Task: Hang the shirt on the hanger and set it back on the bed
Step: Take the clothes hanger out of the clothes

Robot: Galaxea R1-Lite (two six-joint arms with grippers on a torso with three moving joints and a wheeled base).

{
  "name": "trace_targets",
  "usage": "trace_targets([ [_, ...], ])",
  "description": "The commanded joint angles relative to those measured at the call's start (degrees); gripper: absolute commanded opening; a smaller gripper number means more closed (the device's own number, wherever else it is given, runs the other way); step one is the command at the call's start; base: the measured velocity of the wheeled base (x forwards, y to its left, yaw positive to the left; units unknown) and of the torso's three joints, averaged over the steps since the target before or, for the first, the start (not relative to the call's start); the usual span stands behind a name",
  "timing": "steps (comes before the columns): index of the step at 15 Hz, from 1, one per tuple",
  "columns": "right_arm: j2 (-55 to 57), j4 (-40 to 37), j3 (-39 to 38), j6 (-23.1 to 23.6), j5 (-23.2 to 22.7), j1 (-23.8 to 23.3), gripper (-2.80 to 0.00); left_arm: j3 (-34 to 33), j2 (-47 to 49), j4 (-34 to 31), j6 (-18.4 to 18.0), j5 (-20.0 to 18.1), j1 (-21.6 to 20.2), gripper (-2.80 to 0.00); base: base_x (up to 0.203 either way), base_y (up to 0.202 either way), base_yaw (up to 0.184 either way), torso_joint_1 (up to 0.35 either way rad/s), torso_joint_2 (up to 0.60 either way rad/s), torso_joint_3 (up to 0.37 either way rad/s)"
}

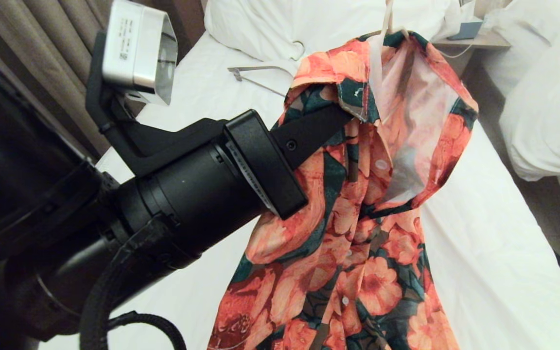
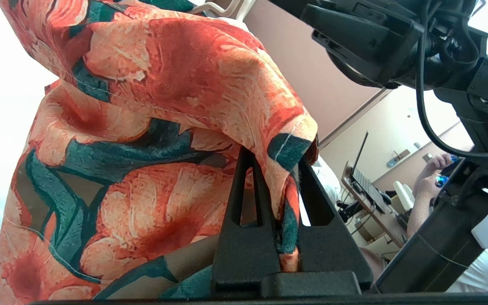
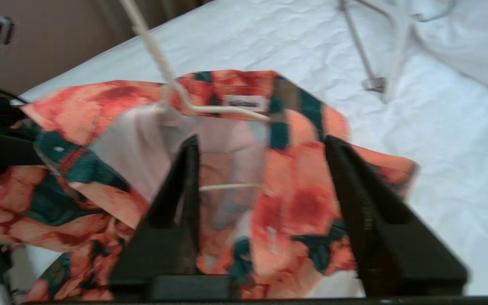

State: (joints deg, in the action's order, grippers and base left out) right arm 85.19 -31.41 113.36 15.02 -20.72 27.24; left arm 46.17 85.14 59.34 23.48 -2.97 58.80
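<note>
Left end effector (image 2: 284, 212) pinches the orange-flowered, green-leafed short-sleeved shirt (image 1: 353, 233) over the white-sheeted bed (image 1: 479, 253); right end effector (image 3: 261, 212) gapes wide; the thin cream wire hanger (image 3: 210, 108) may slip out if the collar sags

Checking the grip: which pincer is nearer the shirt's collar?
Left. The left pincer is shut on the shirt beside the collar; the right pincer hangs open, apart.

Left gripper (image 1: 345, 116) clamped on shirt (image 1: 358, 233) collar edge; shirt hangs from gripper above bed (image 1: 479, 243). Second hanger (image 1: 260, 73) lies near pillow (image 1: 270, 22).
</note>
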Motion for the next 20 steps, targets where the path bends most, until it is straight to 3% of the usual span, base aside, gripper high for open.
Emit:
trace_targets([
  [1,1.11,0.04,0.02,0.1,-0.03,2.21,0.0,0.06,0.2,0.33,0.15,-0.01,0.0,-2.8,0.0,0.0,0.0,0.0,0.0,0.0],
  [6,1.91,1.46,0.02,1.53,3.87,8.5,0.0,0.06,0.12,0.25,-0.01,-0.01,0.0,-2.8,0.0,0.0,0.0,0.0,0.0,0.0],
  [12,7.52,8.46,-0.01,1.86,9.37,13.66,0.0,0.06,-0.41,0.33,-0.01,0.07,0.36,-2.8,0.0,0.0,0.0,0.0,0.0,0.0],
  [13,8.24,9.88,-0.03,1.86,10.31,14.24,-2.8,0.06,-0.5,0.33,-0.09,0.07,0.36,-2.8,0.0,0.0,0.0,0.0,0.0,0.0],
  [17,10.61,15.68,0.02,1.86,12.28,15.21,-2.8,0.06,-0.5,0.33,-0.01,-0.01,0.36,-2.8,0.0,0.0,0.0,0.0,0.0,0.0],
  [20,10.56,15.76,0.0,1.86,12.35,15.38,-2.8,0.06,-0.41,0.33,-0.01,-0.01,0.36,-2.8,0.0,0.0,0.0,0.0,0.0,0.0],
])
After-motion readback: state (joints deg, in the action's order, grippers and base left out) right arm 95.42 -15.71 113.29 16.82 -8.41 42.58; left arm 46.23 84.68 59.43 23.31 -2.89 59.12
